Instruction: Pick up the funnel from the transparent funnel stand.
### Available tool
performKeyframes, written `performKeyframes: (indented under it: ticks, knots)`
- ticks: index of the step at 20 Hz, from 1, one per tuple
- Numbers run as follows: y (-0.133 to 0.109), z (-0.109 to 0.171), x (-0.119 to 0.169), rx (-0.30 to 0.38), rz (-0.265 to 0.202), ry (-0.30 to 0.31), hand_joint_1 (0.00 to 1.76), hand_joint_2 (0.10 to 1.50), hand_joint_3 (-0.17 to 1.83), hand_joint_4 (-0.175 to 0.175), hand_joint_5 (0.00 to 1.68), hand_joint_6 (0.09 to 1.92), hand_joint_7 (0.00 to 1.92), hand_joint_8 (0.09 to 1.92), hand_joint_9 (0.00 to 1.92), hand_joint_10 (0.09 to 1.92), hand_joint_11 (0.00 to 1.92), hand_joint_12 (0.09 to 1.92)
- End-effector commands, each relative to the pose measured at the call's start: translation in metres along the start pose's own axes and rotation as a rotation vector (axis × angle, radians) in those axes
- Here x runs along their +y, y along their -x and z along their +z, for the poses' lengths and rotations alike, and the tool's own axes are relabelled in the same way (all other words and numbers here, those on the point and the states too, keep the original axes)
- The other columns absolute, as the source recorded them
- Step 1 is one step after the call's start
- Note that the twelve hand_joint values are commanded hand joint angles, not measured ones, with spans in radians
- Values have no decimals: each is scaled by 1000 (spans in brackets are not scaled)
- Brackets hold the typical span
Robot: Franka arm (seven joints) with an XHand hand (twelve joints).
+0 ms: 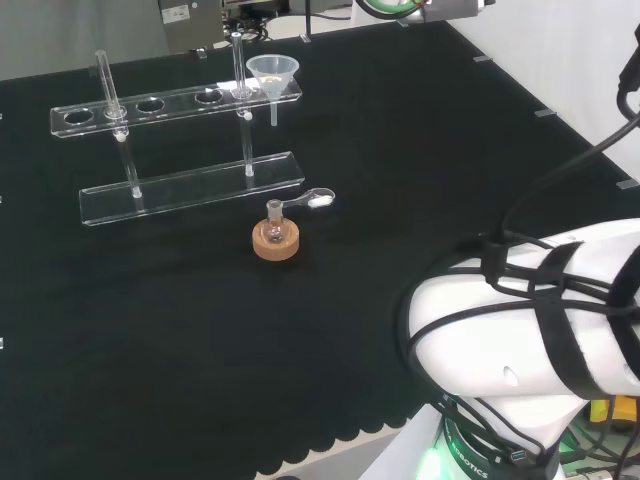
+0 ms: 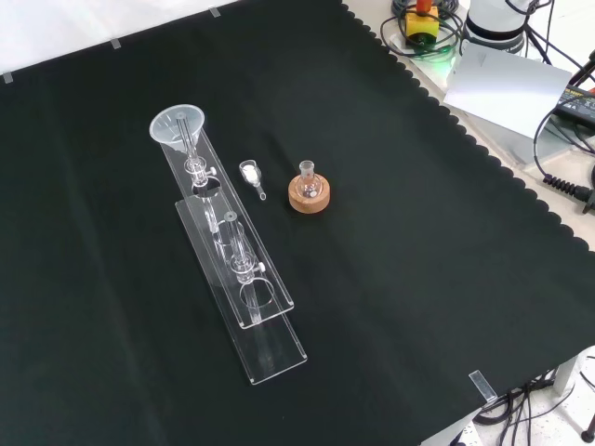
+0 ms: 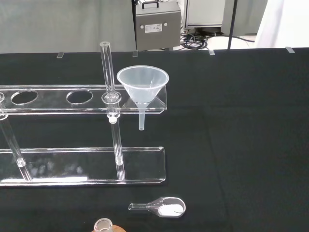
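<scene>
Head view, from my remote seat: nearest I see a small round glass flask (image 1: 274,228) on its cork ring stand (image 1: 275,243), a clear scoop of white powder (image 1: 312,200) just beside, then the clear two-tier funnel stand (image 1: 190,187) with the translucent plastic funnel (image 1: 273,76) seated in its right-end hole; I cannot tell the hand's state.

No text or label can be read

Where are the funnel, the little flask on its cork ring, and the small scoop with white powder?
funnel (image 3: 143,84), wrist view, on its cone wall.
flask (image 1: 274,210), head view, on its neck.
scoop (image 3: 166,207), wrist view, on its powder-filled bowl.
</scene>
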State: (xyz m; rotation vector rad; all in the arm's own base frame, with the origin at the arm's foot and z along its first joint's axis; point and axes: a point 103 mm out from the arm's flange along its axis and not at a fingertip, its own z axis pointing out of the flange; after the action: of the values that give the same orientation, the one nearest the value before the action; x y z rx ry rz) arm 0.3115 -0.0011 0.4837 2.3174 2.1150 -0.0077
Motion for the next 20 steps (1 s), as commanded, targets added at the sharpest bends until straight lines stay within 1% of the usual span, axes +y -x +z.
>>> performKeyframes:
  ticks: [1,6,10,13,16,18,20]
  knots:
    - [5,4,11,10,17,-4,0,1196,424,10,200,87,2,482,179,633,60,1367]
    - [11,18,30,3,32,-17,0,1196,419,10,204,87,5,483,180,634,60,1368]
    - [17,32,61,-3,31,-45,0,1193,413,11,208,87,9,485,184,635,59,1369]
    - [22,42,94,-3,0,-65,0,1173,395,9,206,87,8,484,181,637,51,1380]
    - [28,57,148,-11,-41,-111,0,1146,372,3,194,87,12,484,178,641,38,1395]
    - [33,64,182,-11,-62,-124,19,1128,349,2,185,87,15,489,172,657,24,1413]
    - [35,70,206,-25,-84,-140,49,1109,330,1,175,87,19,494,169,669,17,1423]
